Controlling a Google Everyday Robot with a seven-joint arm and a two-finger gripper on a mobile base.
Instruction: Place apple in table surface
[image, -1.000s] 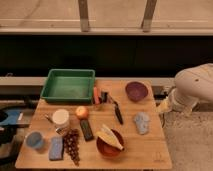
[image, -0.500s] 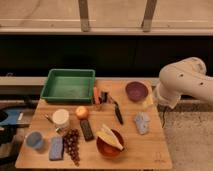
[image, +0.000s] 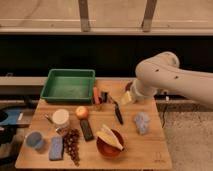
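The apple (image: 81, 112) is sitting on the bench (image: 145, 150), a bit in front of the green tray (image: 70, 85), near its right front corner. The hand (image: 127, 97) hangs off to the right of that tray, over the bench's back edge. Honestly can't tell whether it's spread, closed up or gripping anything.

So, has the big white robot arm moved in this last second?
Yes. The white arm swung leftward in the view, toward the green rectangular plastic tray. Its gripper now hangs over the light-brown wooden tabletop, right of the tray.
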